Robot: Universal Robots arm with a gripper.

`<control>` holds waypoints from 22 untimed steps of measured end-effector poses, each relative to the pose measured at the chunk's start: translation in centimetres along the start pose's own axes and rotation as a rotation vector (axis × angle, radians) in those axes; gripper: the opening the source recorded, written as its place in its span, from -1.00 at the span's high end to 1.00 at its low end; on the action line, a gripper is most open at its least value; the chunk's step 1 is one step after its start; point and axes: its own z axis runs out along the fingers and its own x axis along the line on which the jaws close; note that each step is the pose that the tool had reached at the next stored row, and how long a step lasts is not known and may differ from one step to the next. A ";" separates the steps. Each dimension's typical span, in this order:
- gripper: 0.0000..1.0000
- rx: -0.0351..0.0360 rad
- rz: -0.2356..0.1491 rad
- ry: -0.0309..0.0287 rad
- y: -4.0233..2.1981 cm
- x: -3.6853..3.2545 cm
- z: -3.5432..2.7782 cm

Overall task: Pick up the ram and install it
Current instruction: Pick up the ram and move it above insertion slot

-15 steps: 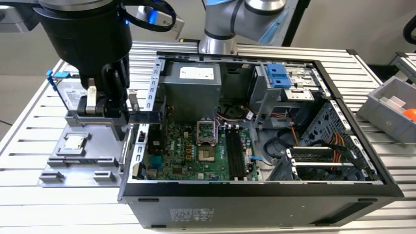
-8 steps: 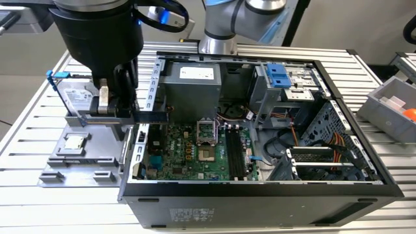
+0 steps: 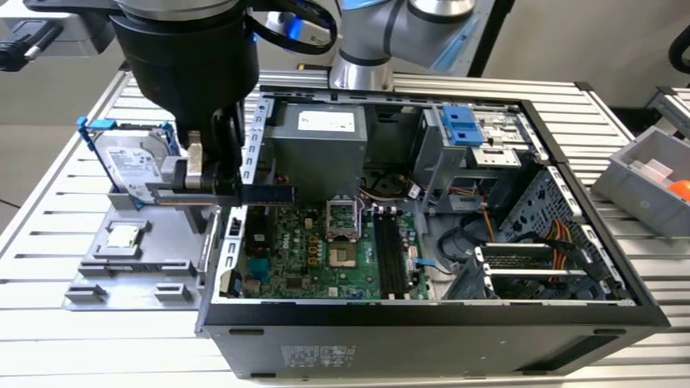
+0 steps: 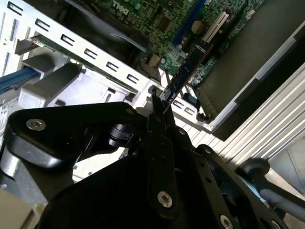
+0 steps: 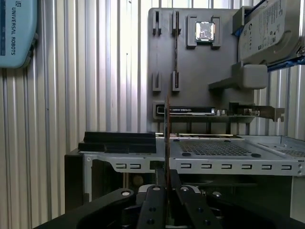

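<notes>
Gripper (image 4: 159, 110): black jaws shut on the middle of the ram (image 4: 187, 70), with the fingers pressed against both faces of the board.
Ram: held clear of every surface and sticking straight out on both sides of the fingertips. It is edge-on in both wrist views and a dark strip in the exterior view. It hangs over the computer case's wall on the exterior view's left, with one end reaching in above the motherboard.
Computer case (image 3: 431, 319): open, lying on its side across the middle of the table.
Motherboard (image 3: 313, 259): green, flat in the bottom of the case. Its long black memory slots (image 3: 390, 252) lie well apart from the held stick, toward the exterior view's right.
Grey fixture (image 3: 129, 271): on the table just beside the case, by the table's edge on the exterior view's left.
Processor chip (image 3: 124, 235): a small silver square seated in a pocket of the fixture.
Hard drive (image 3: 138, 166): silver, in a blue frame, propped tilted at the fixture's far end.
Table (image 3: 65, 356): ribbed aluminium.
</notes>
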 end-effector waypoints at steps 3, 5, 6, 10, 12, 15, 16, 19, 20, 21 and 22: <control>1.00 0.0000 0.000 -0.0001 -0.39 -0.01 0.00; 1.00 -0.0001 0.000 0.0000 -0.67 -0.01 -0.01; 1.00 0.0000 0.000 0.0000 -0.83 -0.01 -0.01; 1.00 0.0000 0.000 0.0000 -1.49 -0.01 -0.01; 1.00 0.0000 -0.001 0.0000 -1.79 -0.02 -0.02; 1.00 0.0000 -0.001 0.0000 -2.24 -0.02 -0.02; 1.00 0.0000 -0.001 -0.0001 -2.40 -0.02 -0.02; 1.00 0.0000 -0.001 0.0000 -2.88 -0.03 -0.03; 1.00 -0.0001 -0.001 0.0000 -3.05 -0.03 -0.03; 1.00 0.0000 -0.001 0.0000 -3.21 -0.03 -0.04; 1.00 -0.0001 -0.001 0.0000 -3.36 -0.03 -0.04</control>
